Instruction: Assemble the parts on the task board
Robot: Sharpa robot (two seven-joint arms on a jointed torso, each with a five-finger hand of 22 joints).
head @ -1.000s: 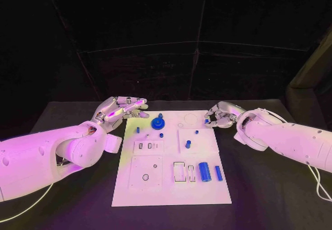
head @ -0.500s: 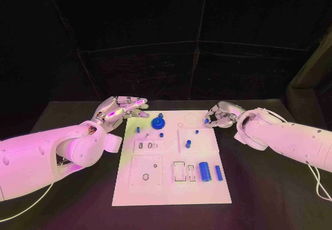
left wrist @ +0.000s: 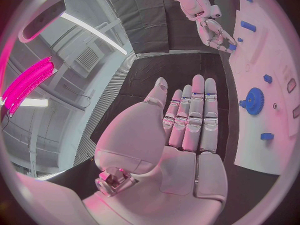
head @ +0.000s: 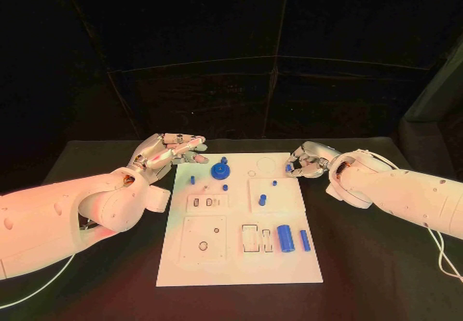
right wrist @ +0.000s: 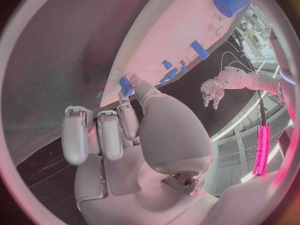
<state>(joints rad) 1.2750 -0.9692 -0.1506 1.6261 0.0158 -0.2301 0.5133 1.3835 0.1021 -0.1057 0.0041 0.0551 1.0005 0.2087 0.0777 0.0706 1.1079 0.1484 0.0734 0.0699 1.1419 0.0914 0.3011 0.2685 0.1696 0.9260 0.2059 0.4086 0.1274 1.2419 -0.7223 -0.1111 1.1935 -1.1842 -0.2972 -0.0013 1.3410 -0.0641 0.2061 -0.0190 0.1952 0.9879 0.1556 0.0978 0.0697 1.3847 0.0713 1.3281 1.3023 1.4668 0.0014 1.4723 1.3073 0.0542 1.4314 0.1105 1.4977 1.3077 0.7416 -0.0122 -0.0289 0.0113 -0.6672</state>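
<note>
Since a second ago, almost nothing has moved: both hands remain at the far corners of the task board [head: 238, 221], and the parts lie where they were.

The white board sits in the middle of the black surface [head: 376, 254]. The left hand [head: 169, 152] hovers just beside the board's far left corner, its fingers [left wrist: 195, 112] stretched out straight and side by side, holding nothing. The right hand [head: 307, 161] is at the far right corner, its fingers curled inward; a small blue peg [right wrist: 125, 86] at the board's edge sits at its thumb tip, but whether it is pinched cannot be told.

On the board, a blue gear [head: 222, 173] sits near the far left, with small blue pegs close around it. A blue pin [head: 262, 198] stands near the centre. Near the right edge lie a large blue cylinder [head: 286, 235] and a slimmer blue bar [head: 304, 241], side by side, next to rectangular slots.
</note>
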